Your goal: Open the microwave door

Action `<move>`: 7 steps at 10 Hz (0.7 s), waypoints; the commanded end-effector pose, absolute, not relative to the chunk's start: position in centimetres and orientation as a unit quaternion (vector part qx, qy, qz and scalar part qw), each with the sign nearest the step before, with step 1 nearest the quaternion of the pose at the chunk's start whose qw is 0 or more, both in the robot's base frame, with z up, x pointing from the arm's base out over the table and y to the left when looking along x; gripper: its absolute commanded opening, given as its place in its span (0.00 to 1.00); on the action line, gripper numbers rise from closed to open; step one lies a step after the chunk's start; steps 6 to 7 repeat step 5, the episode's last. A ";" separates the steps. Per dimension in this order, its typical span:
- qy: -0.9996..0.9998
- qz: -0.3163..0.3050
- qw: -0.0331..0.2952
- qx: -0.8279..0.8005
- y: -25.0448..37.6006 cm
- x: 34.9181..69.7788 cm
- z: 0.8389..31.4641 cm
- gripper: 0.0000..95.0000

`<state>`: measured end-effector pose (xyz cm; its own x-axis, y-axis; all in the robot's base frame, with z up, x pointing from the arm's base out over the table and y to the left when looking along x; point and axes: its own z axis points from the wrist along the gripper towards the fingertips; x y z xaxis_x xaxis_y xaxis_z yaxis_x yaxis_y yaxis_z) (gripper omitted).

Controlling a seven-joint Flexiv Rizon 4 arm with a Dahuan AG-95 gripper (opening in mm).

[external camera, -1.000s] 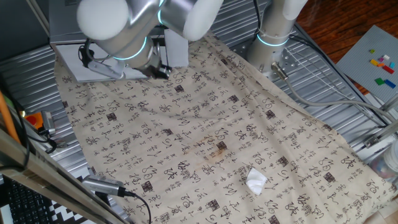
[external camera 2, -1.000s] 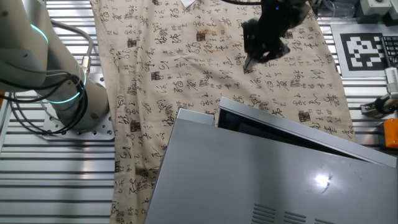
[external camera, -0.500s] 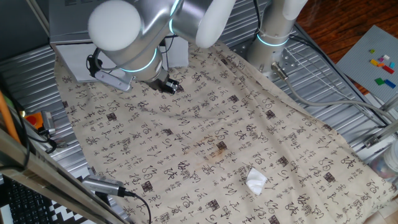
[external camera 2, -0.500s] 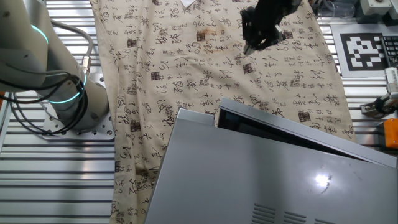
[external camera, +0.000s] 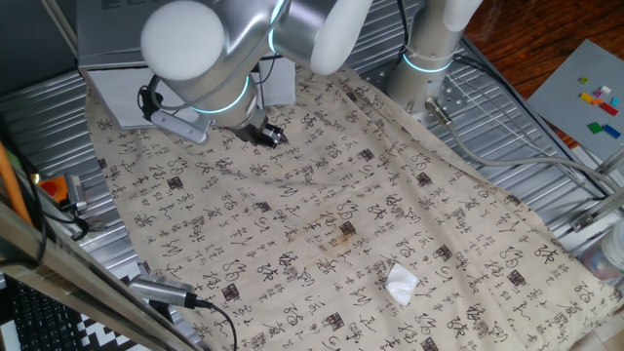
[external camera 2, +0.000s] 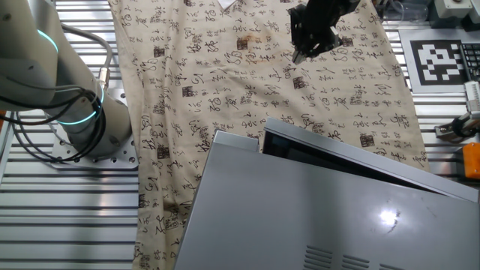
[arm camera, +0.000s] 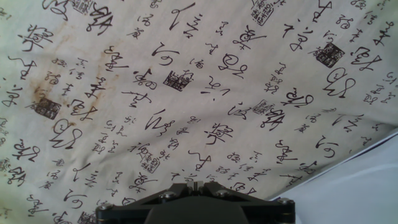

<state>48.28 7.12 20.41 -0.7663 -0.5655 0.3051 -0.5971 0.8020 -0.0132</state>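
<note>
Here, the dark two-finger gripper (external camera 2: 313,41), fingers pressed together and empty, hovers over the beige character-printed cloth (external camera: 322,224). At six o'clock in the other fixed view, the boxy grey microwave (external camera 2: 315,210) shows its white door (external camera: 136,102) ajar; approaching low could snag cloth.

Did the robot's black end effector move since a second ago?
Yes. In the other fixed view the black end effector has gone up the picture, away from the large light-grey metal microwave, across the beige cloth printed with black characters.
</note>
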 end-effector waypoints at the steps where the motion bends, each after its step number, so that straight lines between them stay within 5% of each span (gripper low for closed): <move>1: -0.939 0.052 0.144 0.308 7.2 48.3 20.4 0.00; 7: -0.939 0.051 0.143 0.309 7.2 48.3 20.4 0.00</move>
